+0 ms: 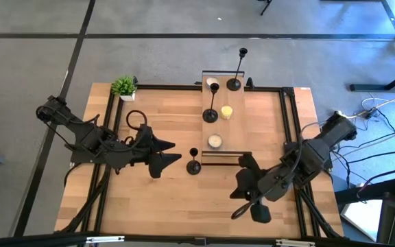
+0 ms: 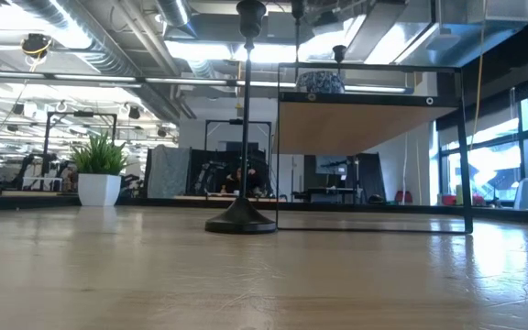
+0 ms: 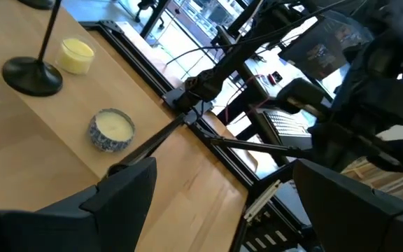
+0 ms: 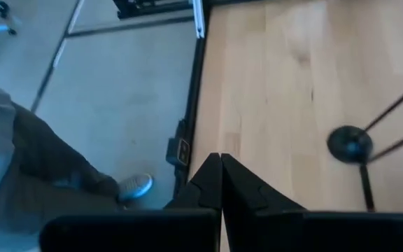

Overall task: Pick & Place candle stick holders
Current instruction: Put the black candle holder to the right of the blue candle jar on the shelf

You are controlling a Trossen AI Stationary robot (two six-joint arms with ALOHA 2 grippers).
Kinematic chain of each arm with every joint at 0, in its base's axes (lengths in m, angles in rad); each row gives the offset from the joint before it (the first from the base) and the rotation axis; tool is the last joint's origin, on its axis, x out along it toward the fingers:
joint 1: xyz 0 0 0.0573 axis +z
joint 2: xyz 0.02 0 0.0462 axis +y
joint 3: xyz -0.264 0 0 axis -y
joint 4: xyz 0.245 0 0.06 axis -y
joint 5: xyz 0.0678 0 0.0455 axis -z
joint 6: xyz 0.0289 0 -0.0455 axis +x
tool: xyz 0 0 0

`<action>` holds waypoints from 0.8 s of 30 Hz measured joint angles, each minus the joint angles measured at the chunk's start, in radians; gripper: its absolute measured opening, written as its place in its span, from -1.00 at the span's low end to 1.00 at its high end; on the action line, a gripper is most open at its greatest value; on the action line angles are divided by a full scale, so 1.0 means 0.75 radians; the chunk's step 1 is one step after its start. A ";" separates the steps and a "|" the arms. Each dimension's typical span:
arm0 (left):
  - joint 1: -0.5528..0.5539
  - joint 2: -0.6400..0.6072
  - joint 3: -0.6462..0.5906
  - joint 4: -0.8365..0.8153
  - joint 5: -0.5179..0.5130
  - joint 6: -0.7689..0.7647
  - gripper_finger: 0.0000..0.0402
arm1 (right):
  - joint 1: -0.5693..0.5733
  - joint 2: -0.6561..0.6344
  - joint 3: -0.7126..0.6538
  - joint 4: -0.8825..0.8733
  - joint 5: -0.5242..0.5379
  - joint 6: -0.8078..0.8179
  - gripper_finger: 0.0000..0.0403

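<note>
On the table's middle, a tall candle stick holder (image 1: pixel 193 165) is being lined up for pickup, nothing gripped yet.

The left gripper (image 1: pixel 172 152) is held wide open just beside it, empty; the right gripper (image 1: pixel 242 190) is kept shut and empty near the table's front right. Two tall holders (image 1: pixel 212 108) (image 1: pixel 237 73) are parked farther back, by the candles (image 1: pixel 215 140). Probably what's needed next: the open fingers brought around the thin stem, then closed.

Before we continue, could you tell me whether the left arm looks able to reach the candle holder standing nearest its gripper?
Probably yes: the left gripper is open and faces the candle holder across bare table, nothing between.
</note>
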State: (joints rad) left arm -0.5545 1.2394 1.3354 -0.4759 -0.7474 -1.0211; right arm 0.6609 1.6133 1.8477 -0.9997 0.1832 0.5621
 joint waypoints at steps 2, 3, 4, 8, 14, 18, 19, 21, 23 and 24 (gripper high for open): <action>0.000 0.000 0.000 0.000 0.014 -0.017 0.66 | 0.001 -0.025 -0.079 0.096 0.005 0.008 -1.00; 0.000 0.000 0.000 0.000 0.017 -0.023 0.66 | 0.001 -0.038 -0.123 0.146 0.005 0.009 -1.00; 0.000 0.000 0.000 0.000 0.018 -0.033 0.66 | 0.001 -0.053 -0.170 0.194 0.008 0.009 -1.00; 0.001 0.000 0.000 0.000 0.021 -0.056 0.66 | -0.004 -0.134 -0.375 0.476 0.042 0.009 -1.00; 0.010 0.000 0.000 0.000 0.023 -0.058 0.66 | -0.008 -0.235 -0.735 1.015 0.034 0.071 -1.00; 0.010 0.000 0.000 -0.043 0.033 -0.056 0.66 | 0.005 -0.270 -0.839 1.132 0.037 0.116 -1.00; 0.010 0.000 0.000 -0.083 0.046 -0.058 0.66 | 0.012 -0.279 -0.840 1.114 0.046 0.117 -1.00; 0.008 0.009 0.000 -0.181 0.061 -0.096 0.66 | 0.029 -0.307 -0.839 1.089 0.080 0.113 -1.00; 0.006 0.024 -0.001 -0.288 0.072 -0.168 0.66 | 0.049 -0.337 -0.839 1.037 0.126 0.108 -1.00; 0.006 0.032 -0.001 -0.329 0.077 -0.204 0.66 | 0.060 -0.352 -0.839 1.004 0.146 0.108 -1.00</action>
State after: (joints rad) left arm -0.5499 1.2633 1.3350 -0.7229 -0.6893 -1.1742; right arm 0.7061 1.3493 1.2182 -0.2471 0.2928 0.6431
